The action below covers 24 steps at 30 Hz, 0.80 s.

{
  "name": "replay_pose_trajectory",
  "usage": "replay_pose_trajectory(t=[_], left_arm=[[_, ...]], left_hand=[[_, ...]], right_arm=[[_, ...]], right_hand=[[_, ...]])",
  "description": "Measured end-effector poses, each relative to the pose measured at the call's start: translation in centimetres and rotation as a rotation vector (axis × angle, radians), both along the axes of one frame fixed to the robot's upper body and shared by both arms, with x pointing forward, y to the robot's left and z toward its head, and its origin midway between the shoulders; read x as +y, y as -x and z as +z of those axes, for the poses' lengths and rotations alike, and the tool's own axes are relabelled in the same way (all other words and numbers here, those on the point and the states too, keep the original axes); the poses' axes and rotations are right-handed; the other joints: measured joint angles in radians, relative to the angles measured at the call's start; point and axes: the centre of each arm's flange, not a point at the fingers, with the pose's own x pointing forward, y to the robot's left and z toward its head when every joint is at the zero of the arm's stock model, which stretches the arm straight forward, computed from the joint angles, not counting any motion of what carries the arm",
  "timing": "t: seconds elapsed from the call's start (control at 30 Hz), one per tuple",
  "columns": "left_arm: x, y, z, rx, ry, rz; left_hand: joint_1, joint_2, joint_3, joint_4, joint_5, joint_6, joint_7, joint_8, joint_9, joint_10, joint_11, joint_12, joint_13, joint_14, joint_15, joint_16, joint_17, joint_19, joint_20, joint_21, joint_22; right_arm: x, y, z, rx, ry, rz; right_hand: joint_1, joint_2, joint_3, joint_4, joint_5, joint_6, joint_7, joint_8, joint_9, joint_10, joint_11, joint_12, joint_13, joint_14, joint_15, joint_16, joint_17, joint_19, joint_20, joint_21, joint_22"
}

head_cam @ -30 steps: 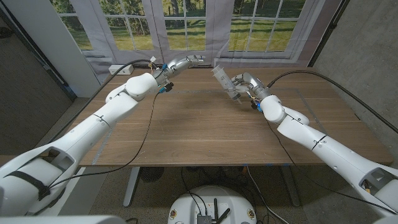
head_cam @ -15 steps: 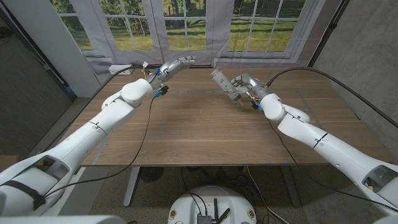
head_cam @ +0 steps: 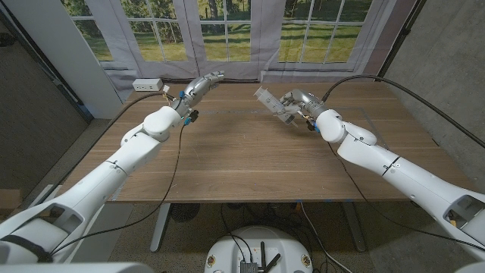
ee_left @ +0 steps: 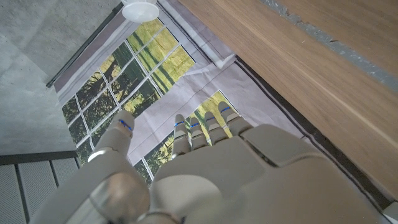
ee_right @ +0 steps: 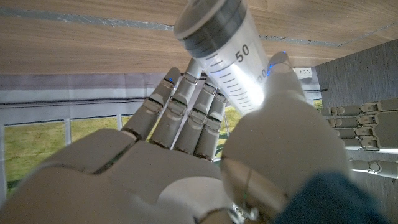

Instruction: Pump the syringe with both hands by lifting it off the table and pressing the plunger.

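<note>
Left hand (head_cam: 203, 82) empty, right hand (head_cam: 294, 102) clenched

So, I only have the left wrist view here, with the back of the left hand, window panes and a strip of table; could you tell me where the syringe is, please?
Observer: The right hand holds the syringe above the table, near its far edge.
Operator: Thank you. Is my left hand touching it?
Observer: No. In the head view the left hand is apart from it, fingers stretched out, with bare table between them.
Operator: Can you see any markings on the barrel?
Observer: Yes. The right wrist view shows a printed scale with a 50 on the syringe, held between the thumb and the fingers.
</note>
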Motion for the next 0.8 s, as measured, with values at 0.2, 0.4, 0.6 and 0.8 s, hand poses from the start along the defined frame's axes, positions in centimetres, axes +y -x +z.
replay_pose_trajectory(t=[0.2, 0.4, 0.6, 0.8], left_arm=[[1.1, -0.6, -1.7, 0.032, 0.085, 0.013], [1.8, -1.2, -3.3, 0.062, 0.170, 0.017], [2.3, -1.7, -4.7, 0.091, 0.217, 0.024], [2.6, -2.0, -5.9, 0.115, 0.246, 0.031]], left_hand=[[-0.001, 0.001, 0.000, 0.000, 0.000, 0.000, 0.000, 0.000, 0.000, 0.000, 0.000, 0.000, 0.000, -0.009, -0.002, 0.000, 0.000, 0.004, -0.004, 0.000, 0.000], [0.003, 0.005, 0.000, 0.000, 0.000, 0.000, 0.000, 0.000, 0.000, 0.000, 0.000, 0.000, 0.000, -0.009, -0.002, 0.000, 0.000, 0.005, -0.005, 0.000, 0.000], [0.003, 0.005, 0.000, 0.000, 0.000, -0.001, 0.001, 0.000, 0.000, 0.000, 0.000, 0.000, 0.000, -0.009, -0.002, 0.000, 0.000, 0.005, -0.005, 0.000, 0.000], [0.003, 0.005, 0.000, 0.000, 0.000, -0.005, 0.005, 0.000, 0.000, 0.000, 0.000, 0.000, 0.000, -0.009, -0.002, 0.000, 0.000, 0.005, -0.005, 0.000, 0.000]], right_arm=[[0.3, 0.0, 0.4, 0.013, 0.045, -0.020], [1.1, 0.1, 1.0, 0.018, 0.106, -0.039], [1.6, 0.0, 1.3, 0.034, 0.163, -0.064], [2.5, 0.0, 1.5, 0.049, 0.211, -0.077]], right_hand=[[0.006, 0.007, -0.006, 0.007, 0.000, 0.000, 0.000, -0.002, 0.006, -0.005, -0.005, -0.001, 0.001, -0.013, 0.002, 0.000, 0.000, 0.000, 0.000, 0.000, 0.000], [0.006, 0.007, -0.006, 0.006, 0.000, -0.005, -0.005, -0.004, 0.006, -0.006, -0.005, -0.004, 0.001, -0.013, 0.002, -0.008, 0.000, 0.000, 0.000, 0.000, -0.002], [0.006, 0.007, -0.006, 0.006, 0.005, -0.005, -0.005, -0.006, 0.006, -0.006, -0.005, -0.003, 0.000, -0.013, 0.002, -0.008, 0.000, 0.000, 0.000, 0.000, -0.002], [0.006, 0.007, -0.009, 0.009, 0.005, -0.005, -0.005, -0.008, 0.006, -0.010, -0.009, -0.003, 0.000, -0.016, 0.005, -0.008, 0.000, 0.000, 0.000, 0.000, -0.002]])
